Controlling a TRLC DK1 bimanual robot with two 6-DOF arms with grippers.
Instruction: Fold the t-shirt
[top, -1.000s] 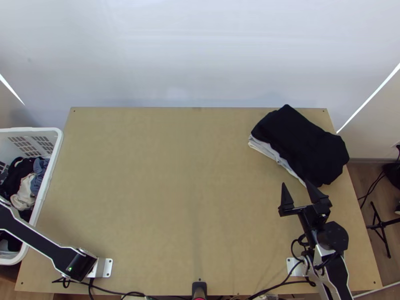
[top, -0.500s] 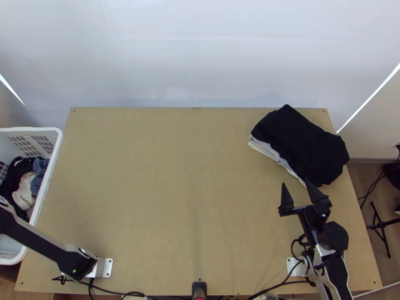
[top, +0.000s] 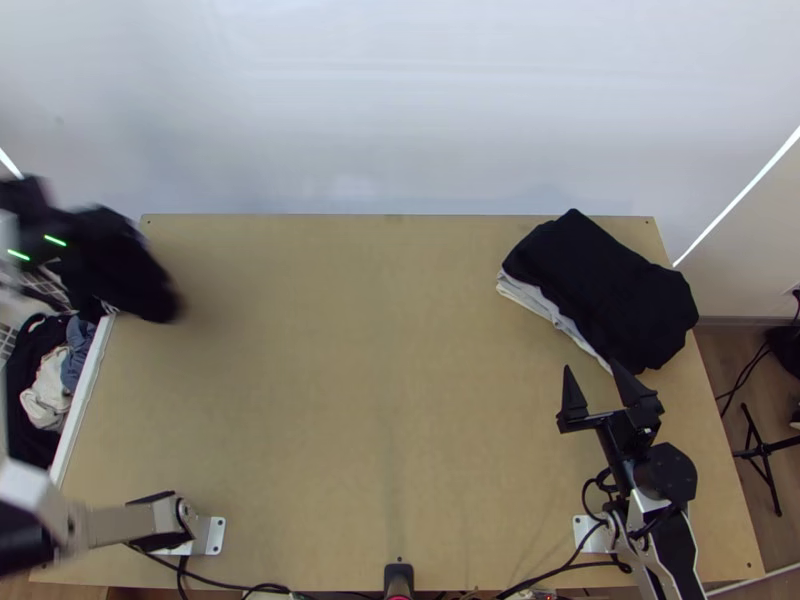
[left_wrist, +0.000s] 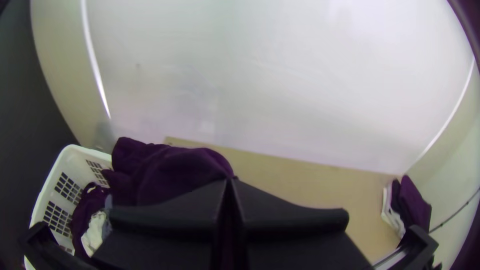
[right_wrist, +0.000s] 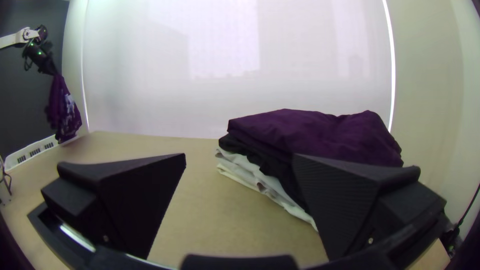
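Observation:
High over the basket's far end, my left gripper (top: 75, 222) is blurred, with a dark t-shirt (top: 125, 275) hanging bunched from it. In the left wrist view, the left gripper (left_wrist: 229, 184) has its fingers pressed together on the t-shirt (left_wrist: 172, 172). The right wrist view shows the t-shirt (right_wrist: 64, 107) dangling, with a pale print on it. Near the table's right side, my right gripper (top: 592, 372) stands open in front of the folded stack; in its own wrist view, the right gripper (right_wrist: 240, 157) has nothing between its fingers.
A stack of folded clothes (top: 605, 290), black on top and pale below, lies at the table's far right. The white basket (top: 83, 395) with loose clothes stands against the left edge. Bare wooden tabletop (top: 350, 400) stretches between them.
The left arm has swung up and toward the table's far left corner, bringing the dark t-shirt into the top view above the basket. The right arm and the stack have stayed still.

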